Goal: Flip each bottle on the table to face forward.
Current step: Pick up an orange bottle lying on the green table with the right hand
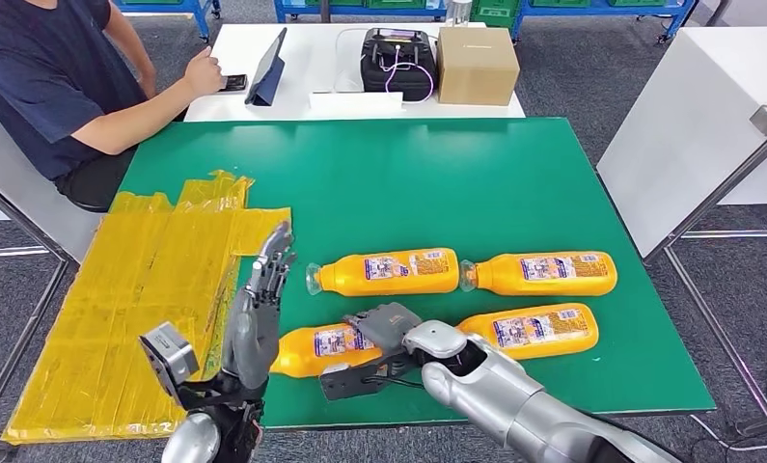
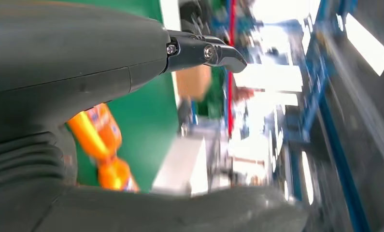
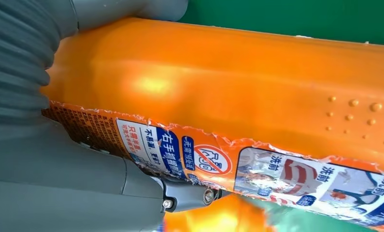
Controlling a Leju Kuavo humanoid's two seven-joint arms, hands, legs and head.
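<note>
Head looks down; wrists close — shared green table (image 1: 514, 183).

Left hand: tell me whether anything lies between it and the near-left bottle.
Nothing visible lies between them. The left hand hovers open just beside the neck end of the near-left bottle, over bare green table. The right hand already grips that bottle's middle, so only its neck end is free.

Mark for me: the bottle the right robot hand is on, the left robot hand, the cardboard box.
near-left bottle (image 1: 333, 340), head view, on its label.
right robot hand (image 1: 384, 338), head view, middle of the hand, gripping that bottle.
left robot hand (image 1: 263, 289), head view, on the raised fingers.
cardboard box (image 1: 477, 64), head view, front face.
</note>
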